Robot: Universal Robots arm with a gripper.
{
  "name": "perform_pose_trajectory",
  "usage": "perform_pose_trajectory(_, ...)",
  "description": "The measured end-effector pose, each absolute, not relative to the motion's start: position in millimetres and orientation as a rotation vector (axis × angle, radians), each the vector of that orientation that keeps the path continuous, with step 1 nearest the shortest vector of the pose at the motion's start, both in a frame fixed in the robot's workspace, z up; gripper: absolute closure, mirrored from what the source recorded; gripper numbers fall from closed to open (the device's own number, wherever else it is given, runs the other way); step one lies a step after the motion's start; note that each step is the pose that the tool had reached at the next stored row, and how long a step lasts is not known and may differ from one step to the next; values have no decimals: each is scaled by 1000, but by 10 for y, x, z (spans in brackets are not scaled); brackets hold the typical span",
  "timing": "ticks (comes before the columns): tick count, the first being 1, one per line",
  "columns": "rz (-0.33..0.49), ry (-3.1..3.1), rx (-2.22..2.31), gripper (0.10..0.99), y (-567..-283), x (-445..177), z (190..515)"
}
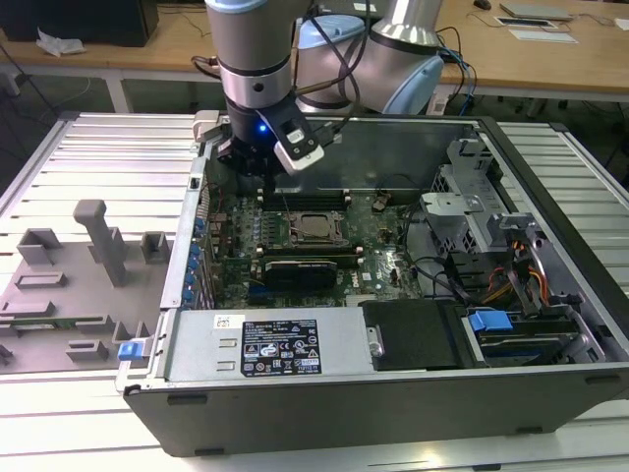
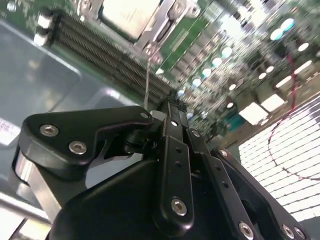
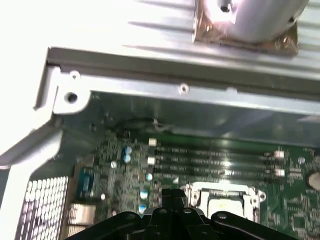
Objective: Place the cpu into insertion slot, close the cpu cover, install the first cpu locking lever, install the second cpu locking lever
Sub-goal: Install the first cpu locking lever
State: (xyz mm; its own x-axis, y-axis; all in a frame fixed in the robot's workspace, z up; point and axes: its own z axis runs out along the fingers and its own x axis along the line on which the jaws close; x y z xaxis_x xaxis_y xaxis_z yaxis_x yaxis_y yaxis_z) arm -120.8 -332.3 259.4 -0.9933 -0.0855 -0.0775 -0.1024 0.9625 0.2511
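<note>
In the exterior view the gripper [image 1: 266, 183] hangs over the green board [image 1: 385, 260], at ten o'clock from the chip [image 1: 316, 226] seated mid-board. In the second wrist view its fingers [image 2: 175, 135] are pressed together, and a metal frame [image 2: 169, 22] rings the chip. In the first wrist view memory slots [image 3: 215, 162] lie just beside the chip.
</note>
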Motion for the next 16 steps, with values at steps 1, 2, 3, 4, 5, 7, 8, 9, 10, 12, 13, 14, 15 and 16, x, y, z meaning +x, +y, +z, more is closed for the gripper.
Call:
perform_pose_trajectory(1, 415, 3043, -145, 980, -3323, -1208, 2594)
perform_pose_trajectory(2, 423, 3042, -145, 980, -3323, -1208, 2594)
perform_pose_trajectory(3, 424, 3042, -145, 980, -3322, -1208, 2593)
perform_pose_trajectory(4, 425, 3042, -145, 980, -3322, -1208, 2593)
perform_pose_trajectory(5, 425, 3041, -145, 980, -3323, -1208, 2593)
perform_pose_trajectory(7, 428, 3041, -145, 980, -3323, -1202, 2583)
perform_pose_trajectory(8, 428, 3041, -145, 980, -3323, -1184, 2577)
perform_pose_trajectory(9, 429, 3041, -145, 980, -3323, -1168, 2575)
perform_pose_trajectory(10, 428, 3041, -145, 980, -3323, -1152, 2574)
perform_pose_trajectory(12, 429, 3041, -145, 980, -3323, -1053, 2572)
perform_pose_trajectory(13, 429, 3041, -145, 980, -3323, -1013, 2571)
perform_pose_trajectory(14, 429, 3041, -145, 980, -3323, -970, 2570)
perform_pose_trajectory(15, 429, 3042, -145, 980, -3323, -923, 2569)
perform_pose_trajectory(16, 429, 3042, -144, 980, -3323, -874, 2569)
